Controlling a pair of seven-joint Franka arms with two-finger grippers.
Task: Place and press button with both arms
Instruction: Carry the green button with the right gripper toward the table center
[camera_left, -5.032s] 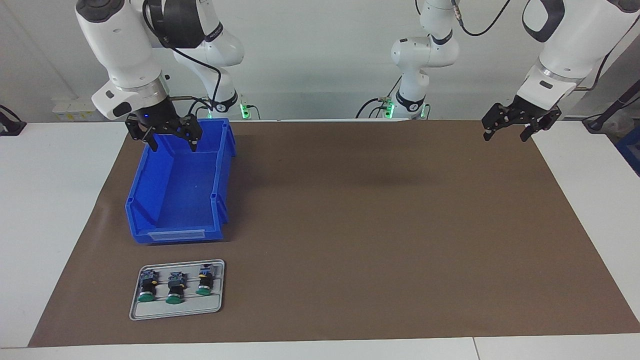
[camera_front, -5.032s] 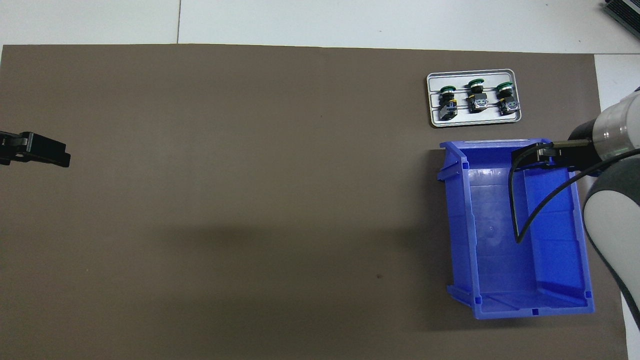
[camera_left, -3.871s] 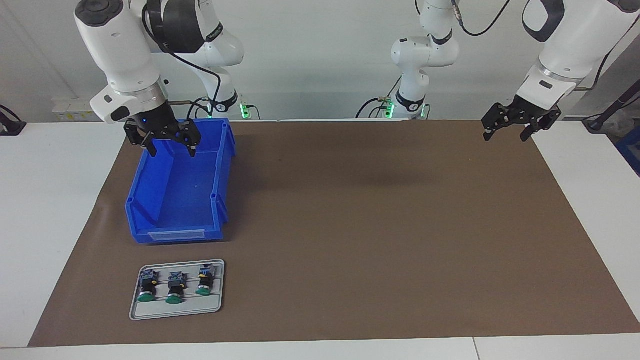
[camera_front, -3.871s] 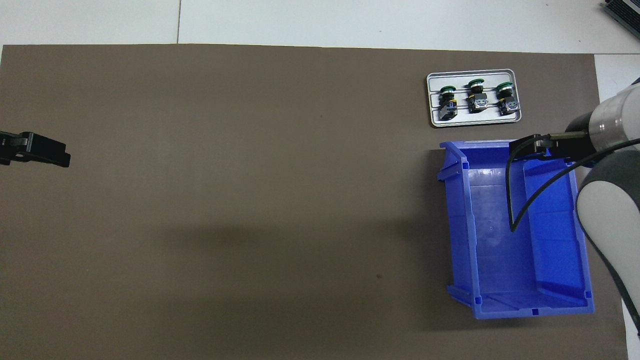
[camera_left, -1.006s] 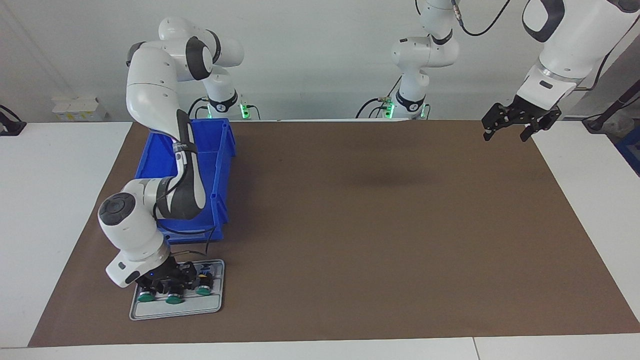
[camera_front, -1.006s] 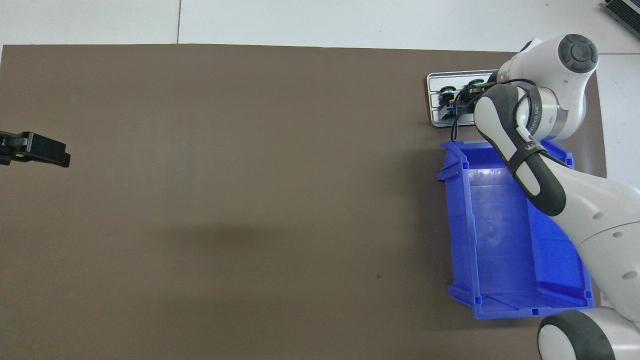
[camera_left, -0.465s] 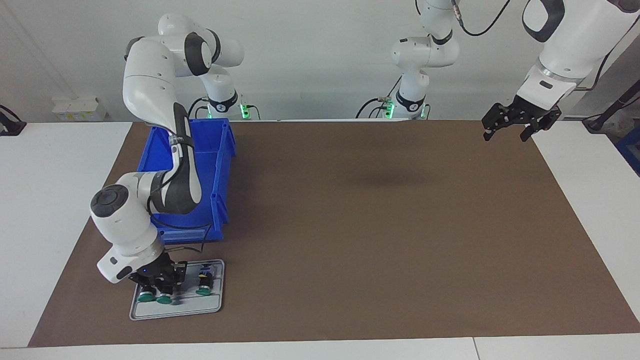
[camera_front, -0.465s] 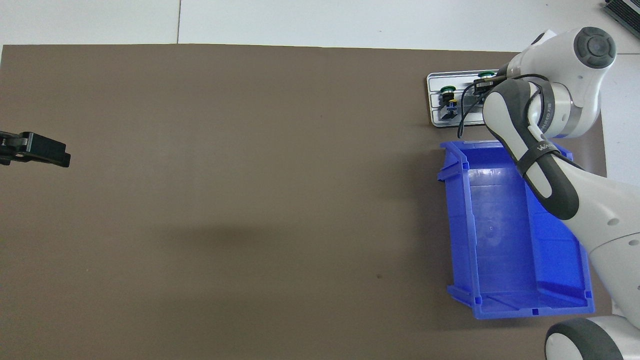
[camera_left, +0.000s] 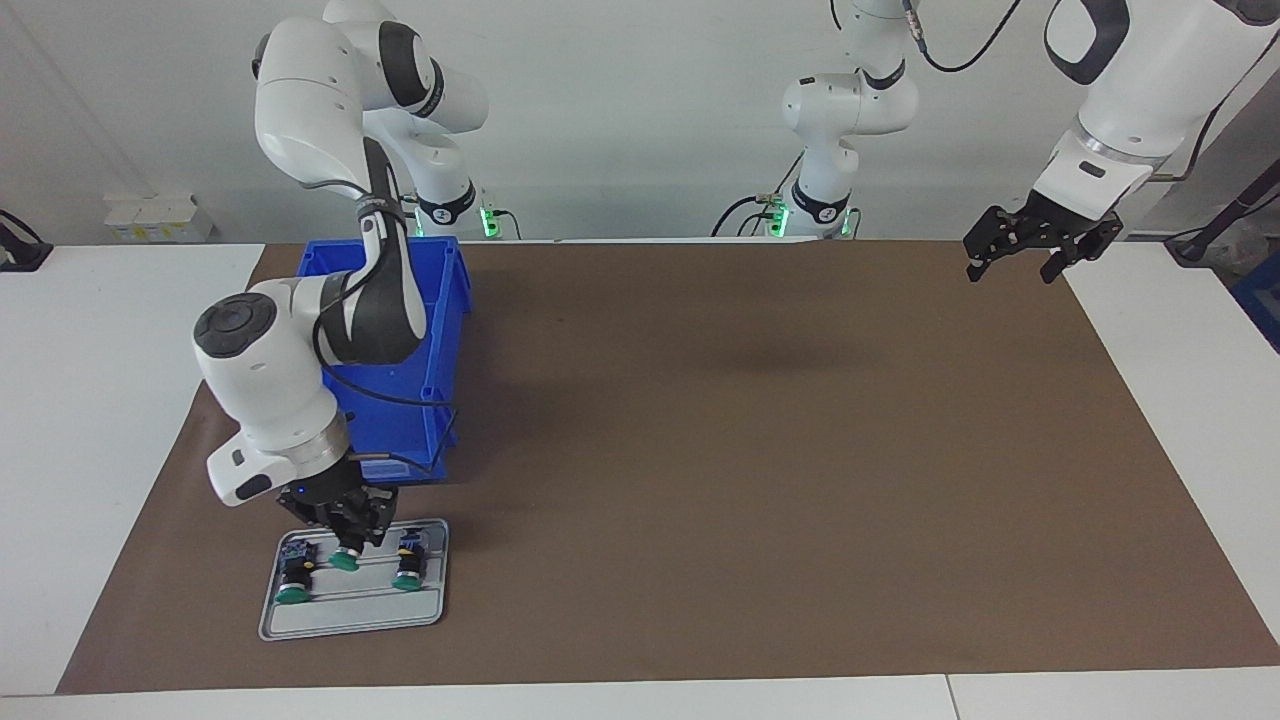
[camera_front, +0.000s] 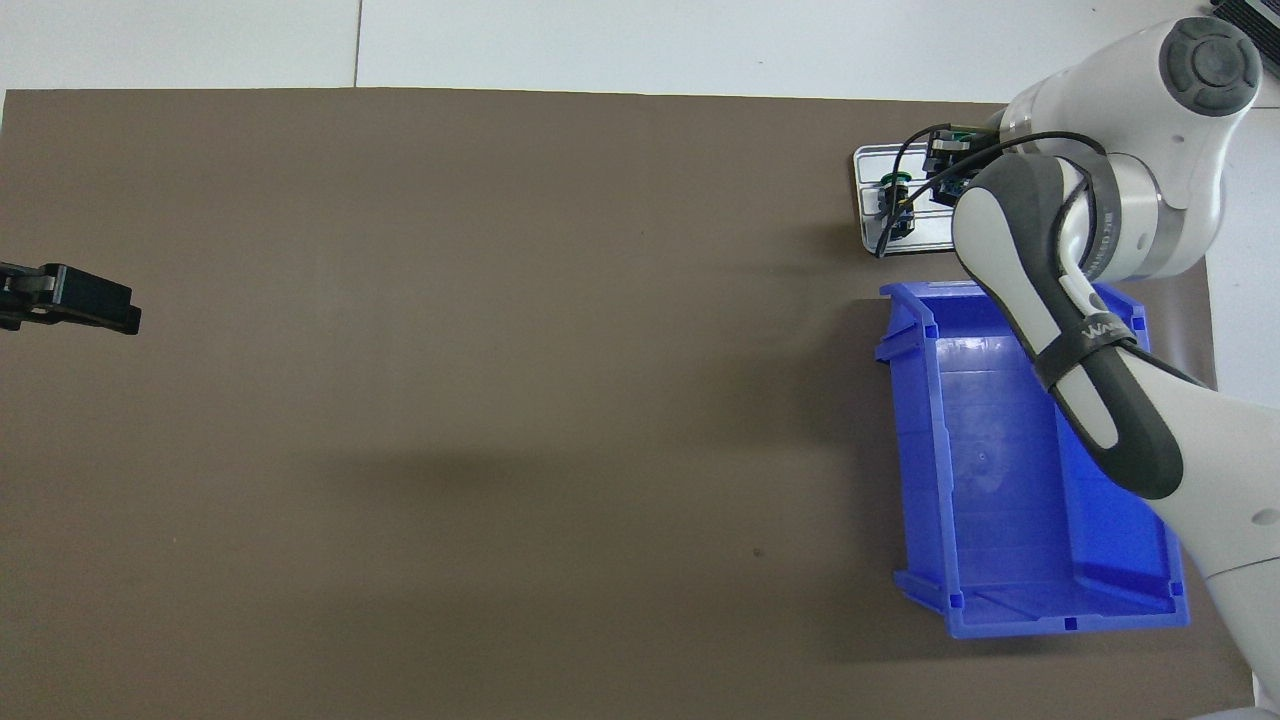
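Grey tray (camera_left: 350, 618) at the right arm's end of the table, with two green-capped switches (camera_left: 292, 580) lying in it, one at each end of the row. Between them, the button (camera_left: 346, 556) hangs sideways just above the tray, pinched in the right gripper (camera_left: 347, 532), whose fingers are closed tight on its body. Nearer the robots, the blue bin (camera_left: 420, 330) sits with nothing visible inside. From overhead the right arm (camera_front: 1090, 250) hides most of the tray and one switch; the facing view shows the lift clearly. The left gripper (camera_left: 1035, 240) waits, fingers spread wide, over the mat's (camera_left: 760, 450) edge at the left arm's end.
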